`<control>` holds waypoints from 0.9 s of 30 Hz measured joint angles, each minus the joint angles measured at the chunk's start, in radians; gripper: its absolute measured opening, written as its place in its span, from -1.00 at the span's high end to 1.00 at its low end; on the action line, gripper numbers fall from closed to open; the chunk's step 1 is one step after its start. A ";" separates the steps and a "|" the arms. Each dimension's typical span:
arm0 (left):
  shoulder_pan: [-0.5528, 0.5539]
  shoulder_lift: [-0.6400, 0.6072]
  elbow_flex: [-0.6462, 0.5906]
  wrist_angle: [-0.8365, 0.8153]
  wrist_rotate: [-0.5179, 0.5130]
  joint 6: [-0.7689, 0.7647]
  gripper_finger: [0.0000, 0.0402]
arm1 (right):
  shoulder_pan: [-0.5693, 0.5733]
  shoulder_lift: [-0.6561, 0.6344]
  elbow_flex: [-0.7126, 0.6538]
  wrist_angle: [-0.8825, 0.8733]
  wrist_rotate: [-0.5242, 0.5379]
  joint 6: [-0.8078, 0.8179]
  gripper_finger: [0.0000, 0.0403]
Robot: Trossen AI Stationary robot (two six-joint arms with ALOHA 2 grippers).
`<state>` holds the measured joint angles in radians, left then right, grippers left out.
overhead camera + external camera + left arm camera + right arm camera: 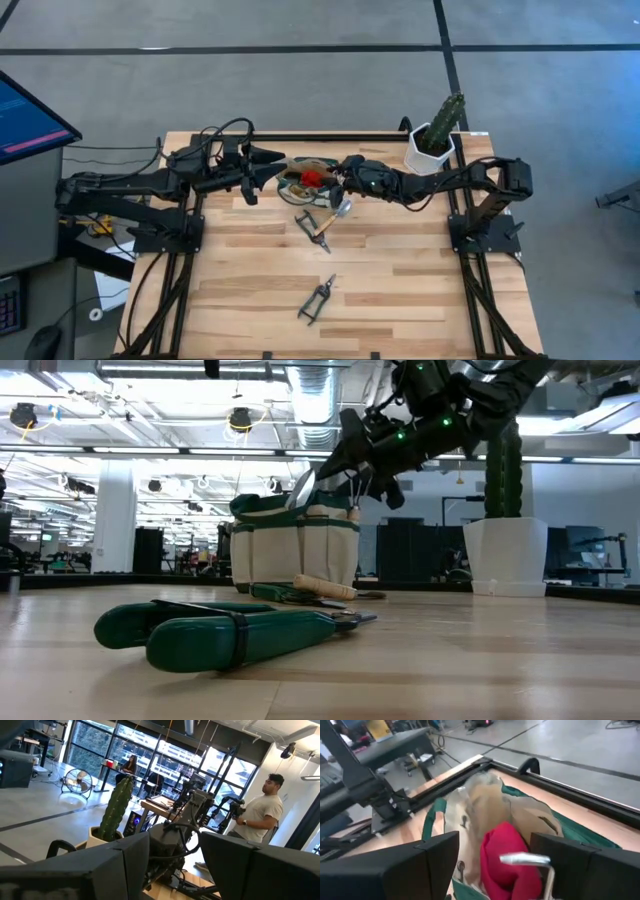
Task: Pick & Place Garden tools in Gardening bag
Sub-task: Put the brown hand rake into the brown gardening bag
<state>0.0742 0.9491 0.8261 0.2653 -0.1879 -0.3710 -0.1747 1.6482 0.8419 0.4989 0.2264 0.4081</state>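
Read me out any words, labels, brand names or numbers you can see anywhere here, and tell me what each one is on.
None can be read.
The monitor at the table's left edge shows lines of text, too small to read.
The gardening bag, pruning shears and white pot show no lettering.

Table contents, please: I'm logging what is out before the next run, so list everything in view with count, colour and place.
Gardening bag: one, cream with green trim, back centre of the table.
Cloth: one, red, inside the bag.
Wooden-handled tool: one, on the table in front of the bag.
Pruning shears: one, dark green handles, near front centre.
Cactus pot: one, white with green cactus, back right corner.
People: two, one in a pale shirt, in the room beyond.
Left gripper: open, beside the bag.
Right gripper: open, over the bag.
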 joint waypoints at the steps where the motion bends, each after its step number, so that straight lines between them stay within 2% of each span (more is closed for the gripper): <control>1: 0.000 0.000 0.000 0.000 0.000 0.000 0.17 | -0.003 0.000 0.012 -0.033 -0.005 -0.012 -0.17; 10: 0.000 0.000 0.000 0.000 -0.004 0.000 0.17 | -0.010 -0.021 0.145 -0.373 -0.020 -0.142 -0.17; 18: 0.000 0.000 0.000 0.000 -0.004 0.000 0.17 | -0.017 -0.059 0.241 -0.520 -0.020 -0.207 -0.17; 27: 0.000 0.000 0.000 -0.004 -0.002 0.000 0.17 | -0.033 -0.175 0.261 -0.640 -0.018 -0.235 -0.17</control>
<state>0.0746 0.9489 0.8261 0.2612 -0.1902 -0.3711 -0.2081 1.4729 1.1034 -0.1412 0.2081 0.1729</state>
